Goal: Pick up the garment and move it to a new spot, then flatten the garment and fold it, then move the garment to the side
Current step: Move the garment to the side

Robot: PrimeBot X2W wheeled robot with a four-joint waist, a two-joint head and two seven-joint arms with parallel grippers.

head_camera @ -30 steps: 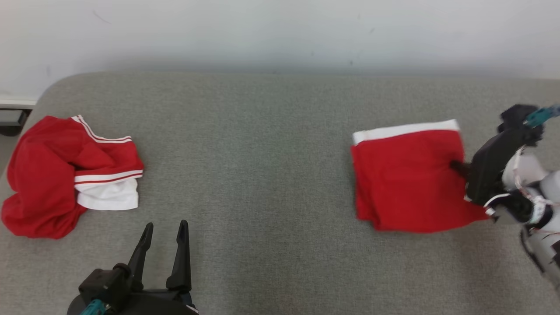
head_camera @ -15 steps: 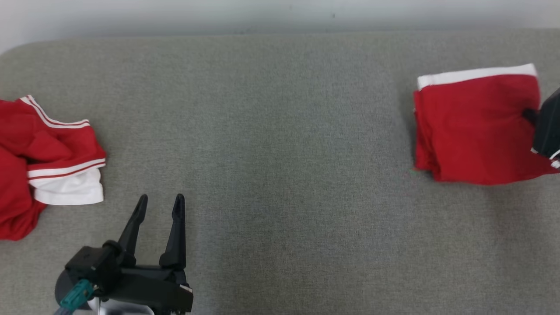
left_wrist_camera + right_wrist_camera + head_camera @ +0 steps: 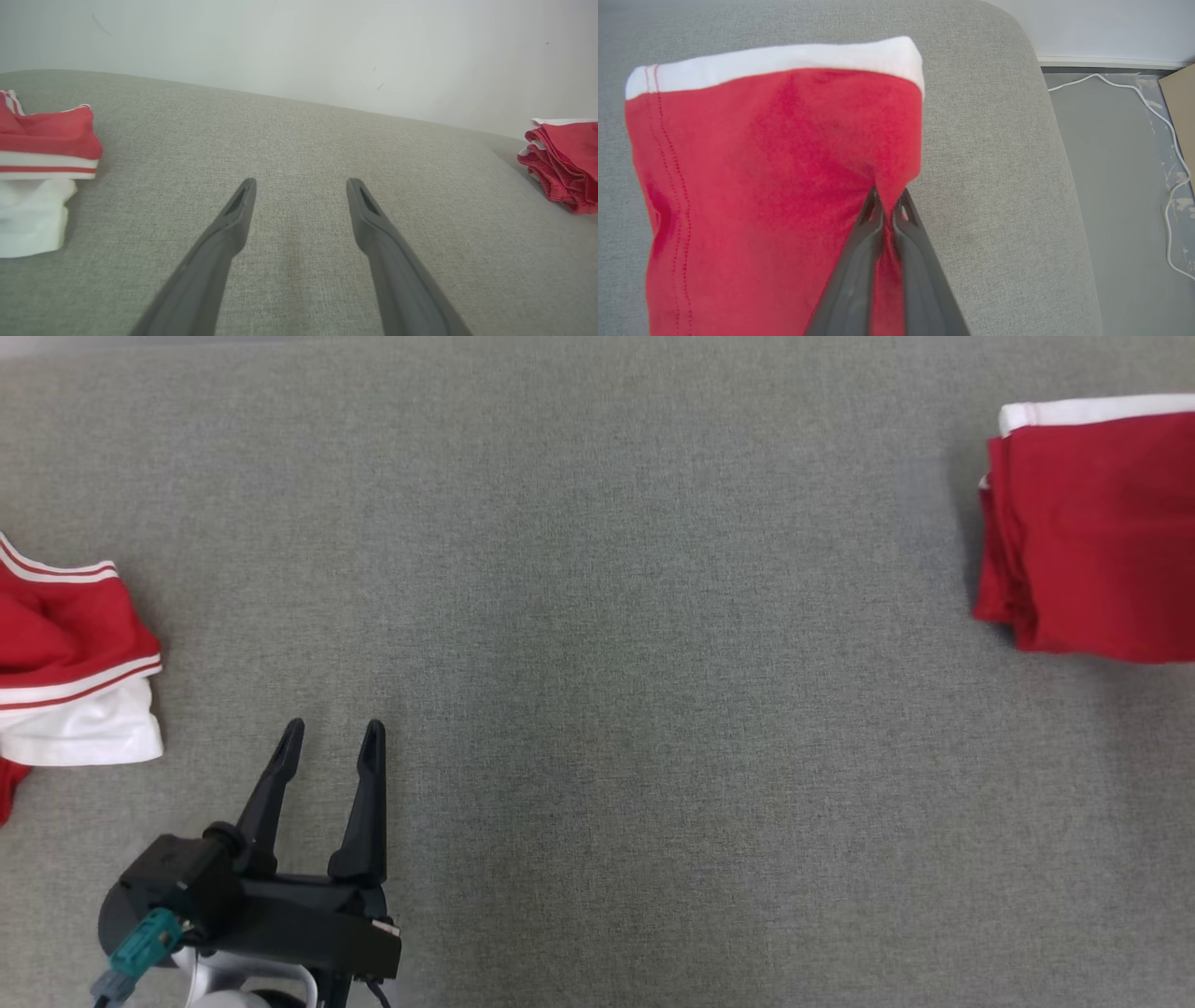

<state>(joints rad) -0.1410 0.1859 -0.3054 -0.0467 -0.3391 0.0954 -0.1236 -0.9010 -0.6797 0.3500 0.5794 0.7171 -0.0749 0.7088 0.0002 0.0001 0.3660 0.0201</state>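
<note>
**Garment (image 3: 761, 186) folded, pinched at its edge by the right end effector (image 3: 888, 191)**

The garment is red with a white band along its far edge and red stitching down one side. It lies folded into a rough rectangle on the grey, fabric-covered desk (image 3: 994, 186), near the rounded right-hand corner. In the left wrist view its near edge shows several stacked layers. The right end effector is nearly closed, its two fingers nipping a small tuck of the red cloth at the garment's right edge.

The left end effector (image 3: 333, 728) hangs over bare desk at the lower left with its fingers spread wide and nothing between them.

In the head view the frame's right edge cuts off the garment's right side. In the right wrist view its near part runs out of the bottom edge, and the fingers cover some of the cloth. How much fabric sits inside the pinch cannot be made out.

A second, rumpled red-and-white piece (image 3: 75, 653) at the far left is also cut off by the frame. A white cable (image 3: 1157, 116) lies on the floor (image 3: 1111, 186) beyond the desk.
</note>
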